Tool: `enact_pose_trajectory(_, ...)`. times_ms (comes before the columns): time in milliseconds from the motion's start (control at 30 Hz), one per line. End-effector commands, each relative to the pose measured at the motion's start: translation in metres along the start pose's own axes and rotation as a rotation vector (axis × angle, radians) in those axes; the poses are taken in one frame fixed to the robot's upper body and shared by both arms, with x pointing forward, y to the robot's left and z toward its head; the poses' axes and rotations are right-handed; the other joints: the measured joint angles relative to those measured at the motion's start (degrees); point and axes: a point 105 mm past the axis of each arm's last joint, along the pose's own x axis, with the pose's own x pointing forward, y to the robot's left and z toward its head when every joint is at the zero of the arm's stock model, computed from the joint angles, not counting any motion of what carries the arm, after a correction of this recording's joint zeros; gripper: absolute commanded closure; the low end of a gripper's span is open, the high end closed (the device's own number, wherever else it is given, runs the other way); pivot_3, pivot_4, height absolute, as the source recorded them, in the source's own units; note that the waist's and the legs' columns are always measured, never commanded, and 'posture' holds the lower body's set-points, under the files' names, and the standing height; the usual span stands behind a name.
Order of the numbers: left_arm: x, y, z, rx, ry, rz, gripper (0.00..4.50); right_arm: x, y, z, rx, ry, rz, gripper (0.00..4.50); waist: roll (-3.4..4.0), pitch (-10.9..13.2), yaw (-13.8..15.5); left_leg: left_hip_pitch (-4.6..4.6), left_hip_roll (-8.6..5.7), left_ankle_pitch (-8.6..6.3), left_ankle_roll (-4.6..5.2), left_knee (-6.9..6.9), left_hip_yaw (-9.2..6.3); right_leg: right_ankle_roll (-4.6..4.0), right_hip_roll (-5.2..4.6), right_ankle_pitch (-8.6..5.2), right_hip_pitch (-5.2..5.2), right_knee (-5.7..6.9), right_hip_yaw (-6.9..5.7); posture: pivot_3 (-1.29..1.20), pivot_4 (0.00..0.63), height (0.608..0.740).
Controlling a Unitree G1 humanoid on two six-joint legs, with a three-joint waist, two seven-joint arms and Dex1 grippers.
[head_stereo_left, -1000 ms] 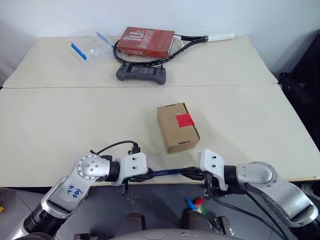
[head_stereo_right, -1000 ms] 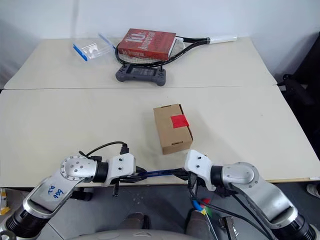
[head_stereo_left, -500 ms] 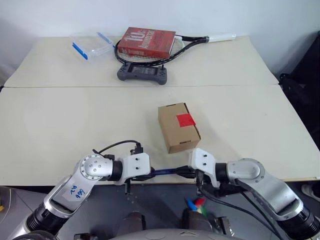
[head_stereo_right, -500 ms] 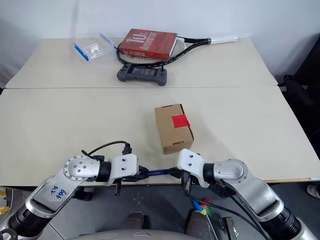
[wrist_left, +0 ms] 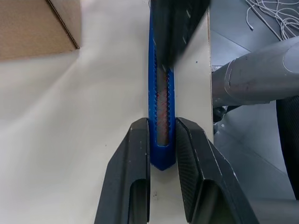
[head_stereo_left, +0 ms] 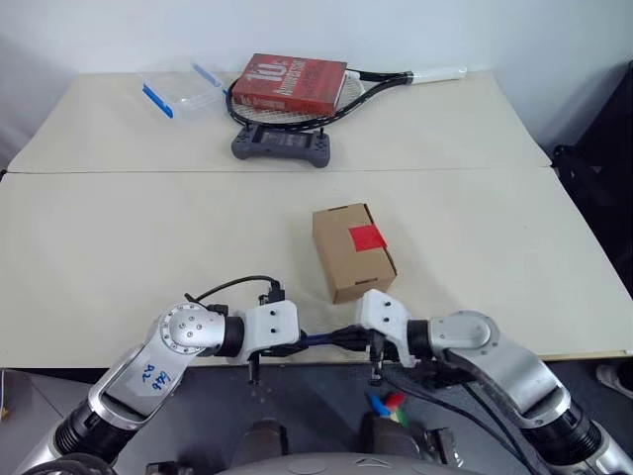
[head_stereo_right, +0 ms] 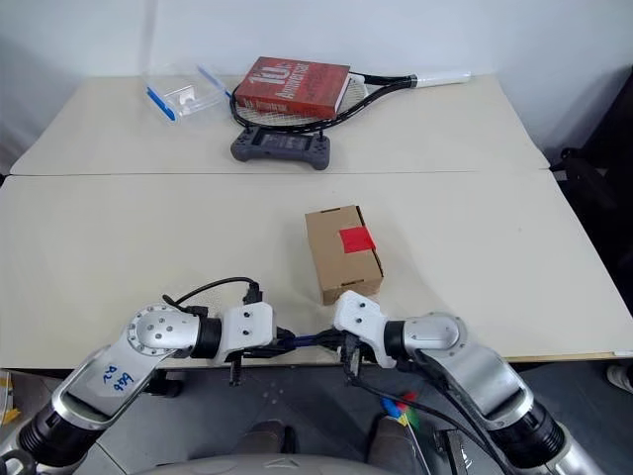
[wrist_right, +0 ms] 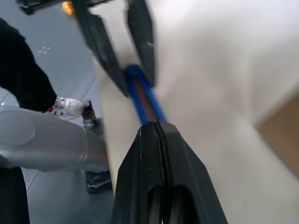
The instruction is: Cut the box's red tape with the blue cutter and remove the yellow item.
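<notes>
I have the blue cutter [wrist_left: 161, 116] pinched at one end in my left hand [wrist_left: 162, 140], level over the bench [head_stereo_left: 148, 247] edge. My right hand [wrist_right: 156, 128] is shut at its other end, presumably to slide the blade out. The box [head_stereo_left: 352, 251] with red tape [head_stereo_left: 366, 237] waits just beyond, still sealed.

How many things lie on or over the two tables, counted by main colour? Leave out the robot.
Red: 1, the book
Brown: 1, the cardboard box, with a red tape patch
Blue: 1, the cutter
Clear: 1, the plastic container with blue clips
Dark grey: 1, the game controller
Black: 1, the racket with a white handle
Total: 6
</notes>
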Motion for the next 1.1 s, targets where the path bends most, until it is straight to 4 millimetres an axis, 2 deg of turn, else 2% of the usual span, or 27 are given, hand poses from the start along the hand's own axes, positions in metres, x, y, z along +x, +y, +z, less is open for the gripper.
enact_pose_trajectory(33, 0.0, -0.004, 0.007, 0.027, -0.016, -0.008, 4.07, -0.019, -0.005, 0.006, -0.036, 0.008, -0.027, 4.48, 0.0, 0.0, 0.0, 0.0, 0.0, -0.01, 0.0, 0.0, 0.0, 0.0, 0.0, 0.0, 0.0, 0.0, 0.0, 0.0, 0.15, 0.74)
enact_pose_trajectory(100, 0.001, -0.004, 0.007, 0.027, -0.019, -0.011, 4.07, -0.028, -0.009, -0.001, -0.029, 0.042, -0.045, 4.48, 0.0, 0.0, 0.0, 0.0, 0.0, -0.01, 0.0, 0.0, 0.0, 0.0, 0.0, 0.0, 0.0, 0.0, 0.0, 0.0, 0.15, 0.74)
enact_pose_trajectory(167, 0.002, -0.004, 0.008, 0.028, -0.024, -0.016, 4.07, -0.036, -0.011, -0.019, -0.052, 0.122, -0.053, 4.48, 0.0, 0.0, 0.1, 0.0, 0.0, -0.03, 0.01, 0.01, 0.0, 0.0, 0.0, 0.0, 0.0, 0.0, 0.0, 0.0, 0.15, 0.74)
enact_pose_trajectory(233, 0.002, -0.004, 0.009, 0.03, -0.026, -0.025, 4.07, -0.038, -0.009, -0.029, -0.057, 0.157, -0.045, 4.48, -0.01, 0.0, 0.0, 0.01, 0.0, -0.06, 0.03, 0.01, 0.01, 0.01, 0.0, 0.0, 0.01, -0.02, 0.0, 0.0, 0.15, 0.74)
enact_pose_trajectory(467, 0.004, -0.004, 0.014, 0.027, -0.031, -0.023, 4.07, -0.022, 0.0, -0.029, -0.051, 0.119, -0.014, 4.48, -0.01, 0.0, -0.1, 0.05, 0.01, -0.06, 0.03, 0.05, 0.02, 0.01, 0.0, 0.0, 0.03, 0.0, 0.01, 0.0, 0.15, 0.74)
enact_pose_trajectory(633, 0.004, -0.004, 0.014, 0.022, -0.026, -0.019, 4.07, -0.016, -0.005, -0.021, -0.046, 0.079, -0.034, 4.48, 0.0, 0.0, -0.2, 0.09, 0.04, -0.05, 0.02, 0.06, 0.02, 0.01, 0.04, 0.01, 0.04, 0.02, 0.02, 0.0, 0.15, 0.74)
enact_pose_trajectory(767, 0.002, -0.005, 0.013, 0.014, -0.013, -0.03, 4.07, -0.03, -0.01, -0.018, -0.047, 0.088, -0.041, 4.48, 0.0, 0.0, -0.1, 0.04, 0.04, -0.05, 0.02, 0.09, 0.02, 0.01, 0.04, 0.01, 0.04, 0.01, 0.01, 0.0, 0.15, 0.74)
enact_pose_trajectory(967, -0.002, -0.003, 0.007, 0.022, 0.059, -0.042, 4.07, -0.068, -0.024, -0.02, -0.063, 0.172, -0.079, 4.48, 0.0, 0.0, 0.1, 0.0, 0.04, -0.07, 0.04, 0.09, 0.02, 0.01, 0.03, 0.01, 0.04, -0.04, 0.01, 0.0, 0.15, 0.74)
enact_pose_trajectory(1100, -0.004, -0.001, 0.005, 0.025, 0.092, -0.045, 4.07, -0.074, -0.032, -0.009, -0.061, 0.135, -0.112, 4.48, 0.01, 0.0, -0.2, 0.04, 0.05, -0.07, 0.03, 0.08, 0.02, 0.01, 0.05, 0.01, 0.04, -0.02, 0.01, 0.0, 0.15, 0.74)
